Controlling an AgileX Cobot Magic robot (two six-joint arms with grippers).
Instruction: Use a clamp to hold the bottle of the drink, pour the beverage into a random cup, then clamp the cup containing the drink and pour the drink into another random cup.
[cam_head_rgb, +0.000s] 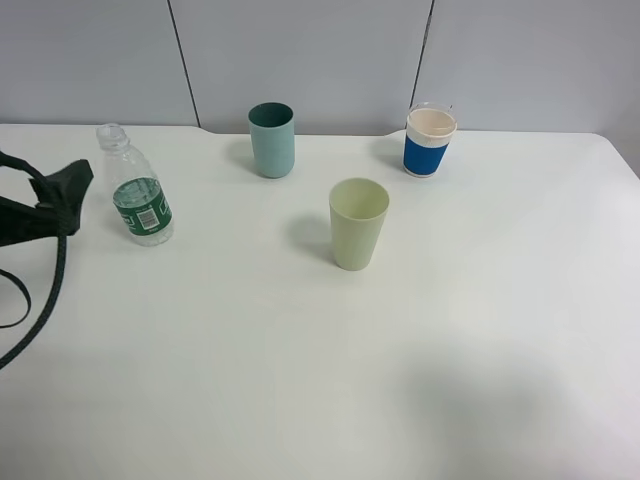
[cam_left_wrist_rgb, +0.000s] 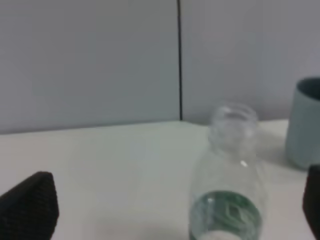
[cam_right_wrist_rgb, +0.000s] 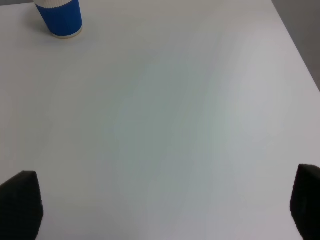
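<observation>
Just ahead of the left pincer (cam_head_rgb: 70, 200), beyond its fingertips and apart from them, the bottle (cam_head_rgb: 137, 190) stands upright on the white table (cam_head_rgb: 300, 390). Its mouth is uncapped; how high the clear liquid stands in it I cannot tell. Farther out from that pincer, past the bottle, stands the teal cup (cam_head_rgb: 271, 140), its inside dark green and its contents hidden. Farther across the table is the yellow-green cup (cam_head_rgb: 358, 222), whose inside shows only pale wall. Well ahead of the right pincer (cam_right_wrist_rgb: 162, 205), off to one side, stands the white cup with a blue band (cam_right_wrist_rgb: 60, 17); from above its inside looks pale cream.

The bottle is small, clear and ribbed, with a dark green label in white print round its lower half and a threaded neck. In the left wrist view it is blurred and sits off centre, nearer one finger.

The left pincer is spread wide, gripping nothing, level with the bottle and pointing at it, a black cable (cam_head_rgb: 45, 285) looping below the arm. The right pincer is also spread wide and bare, hanging above open table, tilted downward.
</observation>
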